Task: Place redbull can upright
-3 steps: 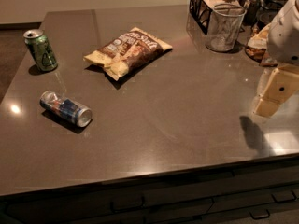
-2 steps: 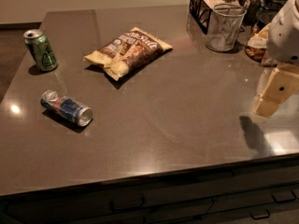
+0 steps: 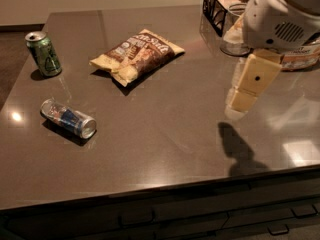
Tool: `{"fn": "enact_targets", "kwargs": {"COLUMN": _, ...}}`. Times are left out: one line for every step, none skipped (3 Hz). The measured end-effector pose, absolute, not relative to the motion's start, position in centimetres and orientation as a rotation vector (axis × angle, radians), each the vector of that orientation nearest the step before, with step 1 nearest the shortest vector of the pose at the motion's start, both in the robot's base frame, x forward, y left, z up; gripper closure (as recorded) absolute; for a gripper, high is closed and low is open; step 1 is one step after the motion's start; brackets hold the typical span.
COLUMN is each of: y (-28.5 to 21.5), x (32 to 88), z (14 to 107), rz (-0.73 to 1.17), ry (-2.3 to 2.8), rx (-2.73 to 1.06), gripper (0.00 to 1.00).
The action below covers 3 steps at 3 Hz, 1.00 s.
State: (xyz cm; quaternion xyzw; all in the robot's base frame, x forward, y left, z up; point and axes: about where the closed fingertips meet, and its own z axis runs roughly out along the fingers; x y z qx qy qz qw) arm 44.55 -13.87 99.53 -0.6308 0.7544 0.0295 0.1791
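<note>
The redbull can (image 3: 68, 118) lies on its side on the dark brown table (image 3: 165, 134), near the left front. It is blue and silver with a shiny end facing front right. My gripper (image 3: 243, 100) hangs over the right part of the table, under the white arm housing (image 3: 282, 16). It is well to the right of the can and holds nothing that I can see. Its shadow falls on the table just below it.
A green can (image 3: 44, 54) stands upright at the far left. A bag of chips (image 3: 136, 55) lies at the middle back. A black wire basket (image 3: 216, 6), a clear cup (image 3: 234, 39) and a packet (image 3: 301, 58) are at the back right. The table's front edge runs below my gripper.
My gripper and arm have moved left over the table, towards the middle. The redbull can has rolled slightly towards the front left; the green can and chip bag have not moved.
</note>
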Motion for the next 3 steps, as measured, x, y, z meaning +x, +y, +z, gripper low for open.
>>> {"fn": "enact_targets", "kwargs": {"y": -7.5, "x": 45.3, "z": 100.2, "rz": 0.116, "ry": 2.127, "rx": -1.806, "gripper": 0.0}}
{"fn": "enact_targets", "kwargs": {"y": -2.8, "x": 46.4, "z": 99.2, "rz": 0.079, "ry": 2.212, "rx": -1.774, "gripper": 0.0}}
{"fn": "enact_targets", "kwargs": {"y": 1.7, "x": 47.4, "z": 97.9, "rz": 0.056, "ry": 2.298, "rx": -1.744, "gripper": 0.0}}
